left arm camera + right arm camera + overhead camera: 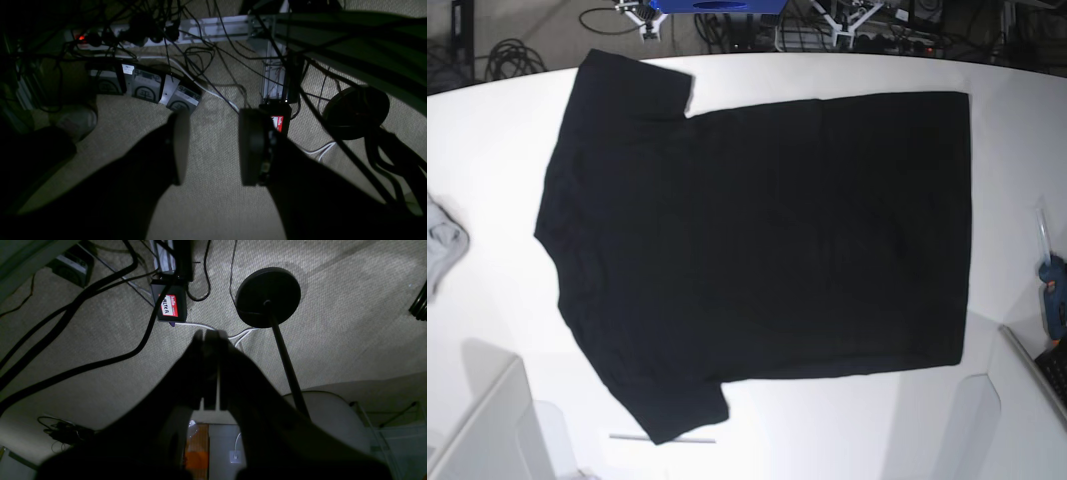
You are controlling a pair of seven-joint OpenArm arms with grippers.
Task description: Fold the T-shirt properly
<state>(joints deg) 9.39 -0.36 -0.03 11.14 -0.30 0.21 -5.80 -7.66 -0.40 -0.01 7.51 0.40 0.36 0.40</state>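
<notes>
The T-shirt [767, 240] lies spread flat on the white table [497, 150], plain black side up. Its neck points left, its hem right, with one sleeve at the far left corner and the other near the front edge. Both grippers show at the top edge of the base view. In the left wrist view my left gripper [214, 133] hangs over carpeted floor, open, with nothing between its fingers. In the right wrist view my right gripper [210, 336] is shut on nothing, also above the floor.
A small light-grey cloth [442, 245] lies at the table's left edge and a blue tool [1055, 300] at its right edge. On the floor below are a power strip [133, 31], cables, a labelled black box [169, 305] and a round black stand base [268, 296].
</notes>
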